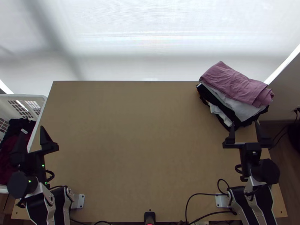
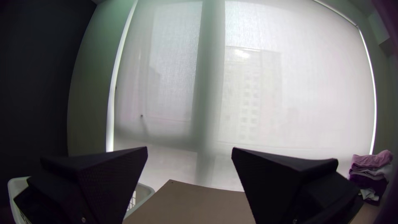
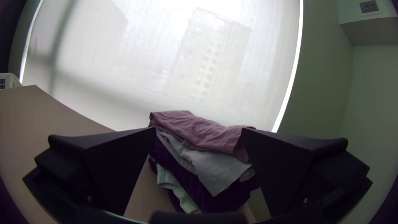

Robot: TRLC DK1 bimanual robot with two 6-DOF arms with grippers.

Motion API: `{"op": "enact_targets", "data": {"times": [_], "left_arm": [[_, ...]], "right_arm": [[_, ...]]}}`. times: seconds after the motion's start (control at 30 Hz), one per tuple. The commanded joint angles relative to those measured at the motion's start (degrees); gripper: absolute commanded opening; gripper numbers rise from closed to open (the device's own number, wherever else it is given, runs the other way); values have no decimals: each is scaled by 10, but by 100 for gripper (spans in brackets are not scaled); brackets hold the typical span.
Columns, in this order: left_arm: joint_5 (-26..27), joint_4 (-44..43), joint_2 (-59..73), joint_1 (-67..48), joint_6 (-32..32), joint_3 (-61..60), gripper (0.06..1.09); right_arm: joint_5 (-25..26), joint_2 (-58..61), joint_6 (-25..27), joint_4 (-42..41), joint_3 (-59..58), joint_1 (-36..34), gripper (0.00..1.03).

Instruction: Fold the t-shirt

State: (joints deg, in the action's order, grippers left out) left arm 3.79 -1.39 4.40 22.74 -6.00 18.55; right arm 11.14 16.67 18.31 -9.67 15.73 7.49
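Far left, the white basket (image 1: 22, 98) holds bunched dark clothes (image 1: 17, 125), and right by it there's the left gripper (image 1: 31, 131), fingers wide apart, nothing between them! Across the wooden table (image 1: 142, 150) to the far right corner: a stack of folded clothes, pink cloth (image 1: 234, 84) on top, white cloth (image 1: 242, 109) beneath (which piece is the t-shirt, I can't tell). Just nearside, the right gripper (image 1: 244, 123), also open and empty, points at that stack!
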Motion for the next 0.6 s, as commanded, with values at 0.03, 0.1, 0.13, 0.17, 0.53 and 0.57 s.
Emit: {"op": "enact_targets", "data": {"times": [0.03, 0.1, 0.13, 0.17, 0.53, 0.57], "left_arm": [[3, -28, -44, -9, 16, -54, 104], [3, -35, -44, -8, 15, -64, 104], [3, -35, -44, -8, 15, -69, 104], [3, -35, -45, -8, 16, -76, 104], [-2, -69, -46, -1, 17, -187, 104], [-2, -60, -45, 1, 17, -187, 104]], "right_arm": [[3, -7, 7, -40, -59, 5, 96], [3, -8, 3, -56, -80, 8, 96], [3, -7, -2, -58, -90, 10, 94], [3, -7, -7, -58, -99, 10, 93], [2, -36, -72, 2, -156, 34, 98], [0, -45, -79, 23, -156, 37, 98]]}}
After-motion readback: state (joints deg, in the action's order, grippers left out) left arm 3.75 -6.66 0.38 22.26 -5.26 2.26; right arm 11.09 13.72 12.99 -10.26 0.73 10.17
